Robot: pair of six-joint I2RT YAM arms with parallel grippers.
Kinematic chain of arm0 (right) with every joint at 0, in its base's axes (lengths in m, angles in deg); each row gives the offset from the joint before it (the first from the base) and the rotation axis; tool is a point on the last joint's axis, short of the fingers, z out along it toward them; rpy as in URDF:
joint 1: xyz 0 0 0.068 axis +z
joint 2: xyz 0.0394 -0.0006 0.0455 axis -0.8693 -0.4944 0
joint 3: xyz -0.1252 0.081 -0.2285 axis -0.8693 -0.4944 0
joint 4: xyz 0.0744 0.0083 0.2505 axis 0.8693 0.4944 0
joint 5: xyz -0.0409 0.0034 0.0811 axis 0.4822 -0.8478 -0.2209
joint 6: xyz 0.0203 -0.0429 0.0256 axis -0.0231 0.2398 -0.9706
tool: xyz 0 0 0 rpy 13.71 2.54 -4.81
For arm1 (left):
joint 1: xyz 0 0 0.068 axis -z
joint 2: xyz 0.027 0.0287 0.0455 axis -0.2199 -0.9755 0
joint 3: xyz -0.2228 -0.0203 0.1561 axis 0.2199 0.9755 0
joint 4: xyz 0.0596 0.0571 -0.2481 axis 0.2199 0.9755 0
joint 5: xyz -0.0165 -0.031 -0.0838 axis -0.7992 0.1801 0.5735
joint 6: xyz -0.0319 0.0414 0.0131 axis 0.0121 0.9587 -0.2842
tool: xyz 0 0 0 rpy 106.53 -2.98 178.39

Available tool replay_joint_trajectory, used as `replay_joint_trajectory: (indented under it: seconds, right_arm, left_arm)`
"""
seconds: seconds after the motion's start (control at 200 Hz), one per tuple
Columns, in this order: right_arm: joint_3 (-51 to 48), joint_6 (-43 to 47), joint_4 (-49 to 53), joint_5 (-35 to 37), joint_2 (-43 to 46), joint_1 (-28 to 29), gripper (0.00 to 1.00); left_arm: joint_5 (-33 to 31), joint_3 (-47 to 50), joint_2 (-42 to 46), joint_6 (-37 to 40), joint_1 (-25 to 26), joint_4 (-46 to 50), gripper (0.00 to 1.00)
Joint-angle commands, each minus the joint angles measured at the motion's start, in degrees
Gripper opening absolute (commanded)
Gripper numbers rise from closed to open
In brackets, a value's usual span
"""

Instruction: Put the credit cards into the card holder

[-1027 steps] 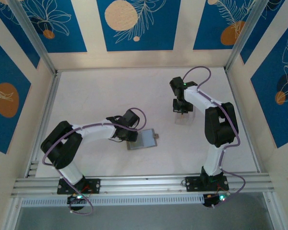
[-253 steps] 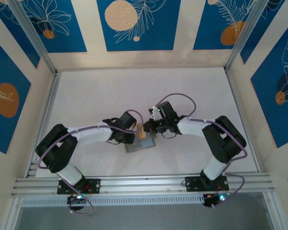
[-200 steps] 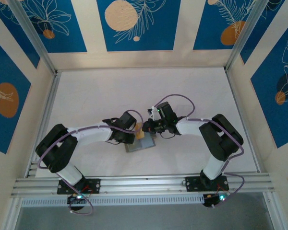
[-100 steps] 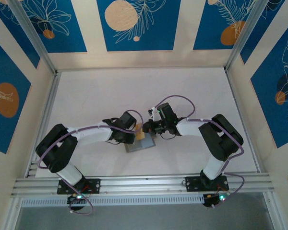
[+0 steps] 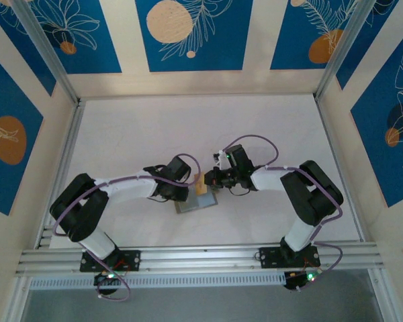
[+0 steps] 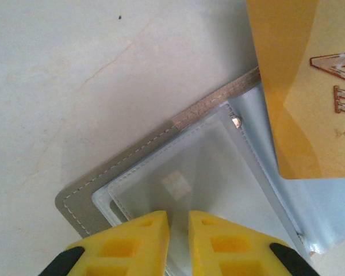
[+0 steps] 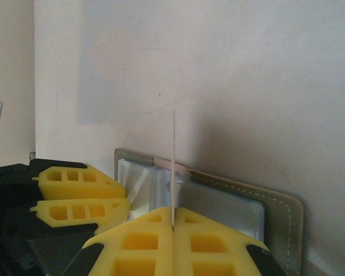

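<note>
You will find the holder (image 5: 197, 204) lying open on the desk (image 5: 134, 134), near the front middle, grey cover down and pale blue inside up. Its clear sleeve (image 6: 201, 172) faces upward. A gold card (image 6: 302, 86) stands on edge over the holder's far side, its lower edge across the blue lining; whether it touches the lining cannot be told. Your right claw (image 7: 173, 221) is pressed together on this card (image 7: 173, 161), which shows edge-on as a thin upright line between the fingers. Your left claw (image 6: 178, 233) sits at the holder's left end, fingers almost together over the sleeve. In the top view both claws meet over the holder, left claw (image 5: 185, 192) beside right (image 5: 211, 180).
</note>
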Motion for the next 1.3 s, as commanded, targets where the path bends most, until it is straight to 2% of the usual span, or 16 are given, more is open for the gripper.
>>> replay_joint_trajectory:
  seconds: [0.0, 0.955, 1.295]
  right_arm:
    - [0.3, -0.7, -1.3, -2.2, 0.1, 0.5, 0.00]
    - [-0.6, -4.7, -7.1, -7.3, -3.6, 1.4, 0.00]
    - [-5.5, -5.6, -7.5, -7.3, -2.7, 1.9, 0.00]
  left_arm:
    - [0.9, 1.4, -1.8, 0.3, -0.4, 4.7, 0.17]
    - [1.0, 2.1, -1.6, -0.1, -0.4, 4.3, 0.17]
    - [0.8, 2.1, -1.4, -0.1, -0.4, 4.4, 0.17]
